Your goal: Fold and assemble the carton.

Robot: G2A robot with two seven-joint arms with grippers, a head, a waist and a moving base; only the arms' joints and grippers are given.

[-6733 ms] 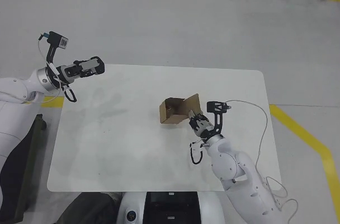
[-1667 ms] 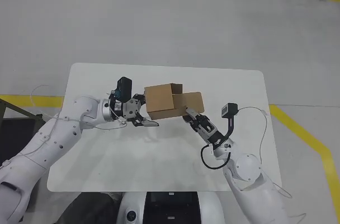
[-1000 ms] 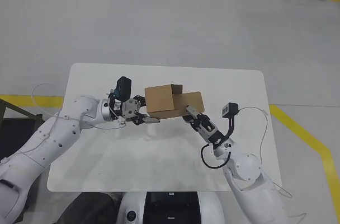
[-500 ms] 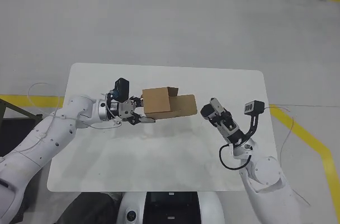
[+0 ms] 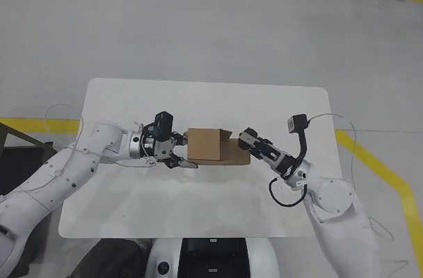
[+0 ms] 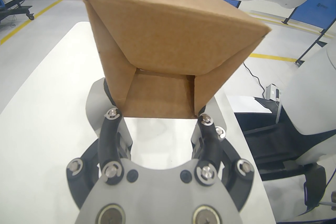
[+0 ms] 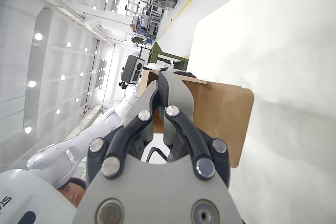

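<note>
The left gripper (image 5: 180,149) has its jaws spread round the left end of the carton (image 5: 206,144) and clamped on its side walls, holding it over the middle of the worktop (image 5: 128,201). The carton's long axis runs left to right, straight from one gripper to the other. Its loose flap (image 5: 238,156) points right, at the right gripper (image 5: 245,137), whose jaws are closed on nothing, tips against that end. The right arm is nearer the flap, so folding it likely falls there.
</note>
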